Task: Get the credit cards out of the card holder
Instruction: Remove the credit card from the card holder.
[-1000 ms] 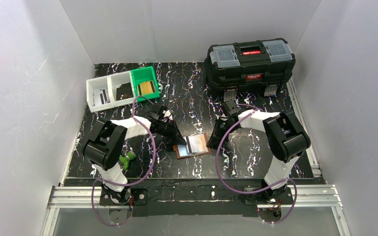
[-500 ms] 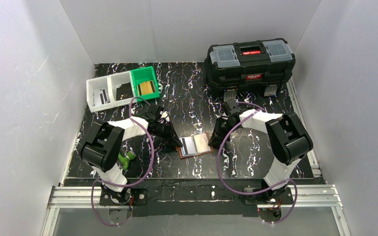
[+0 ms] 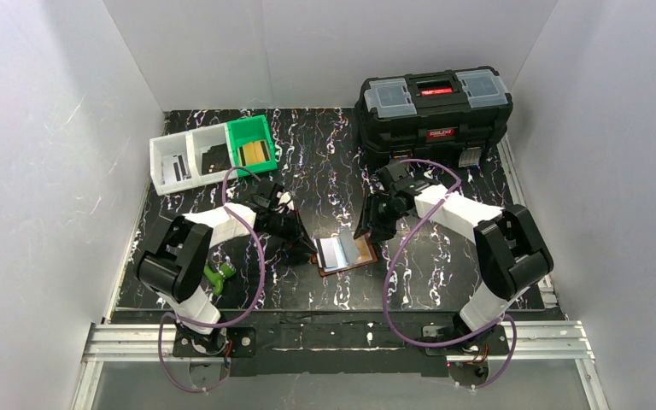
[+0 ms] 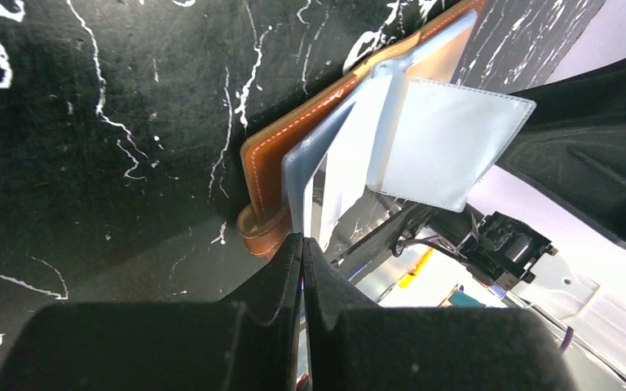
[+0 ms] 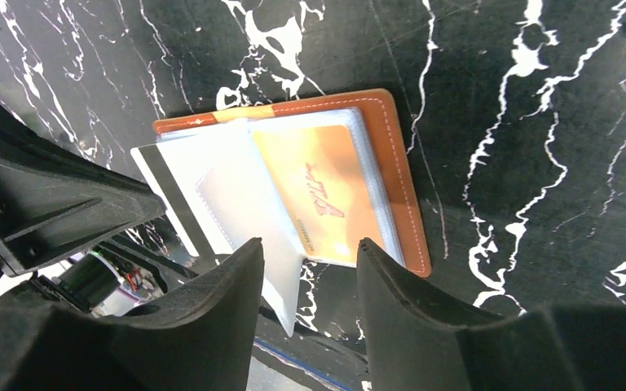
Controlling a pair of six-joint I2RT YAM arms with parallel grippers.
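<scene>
Card holder [image 3: 348, 254] lies open on the marbled table [image 3: 478, 256], lower centre of the top view, brown leather face down, with the pale pocket leaves [image 4: 444, 147] fanned upward. Left gripper [image 4: 303, 248] is pinched tight on the bottom edge of one leaf, holding it raised. Right gripper [image 5: 310, 269] hovers above with its fingers apart and nothing between them. Credit cards [image 5: 322, 195] not yet out: an orange one sits flat under a clear pocket at centre of the right wrist view, and a white striped card [image 5: 156, 167] is in the lifted leaf to its left. I judge the cards light, stiff and slick, and the sleeves floppy and glossy. Best hold is likely a pinch on an exposed short edge, pulling along the pocket while the holder is pinned. Upper left of the top view: two white bins [image 3: 190, 161] with dark items, and a green bin [image 3: 252, 141] with yellowish pieces. Black toolbox [image 3: 434, 107], upper right, lid closed.
</scene>
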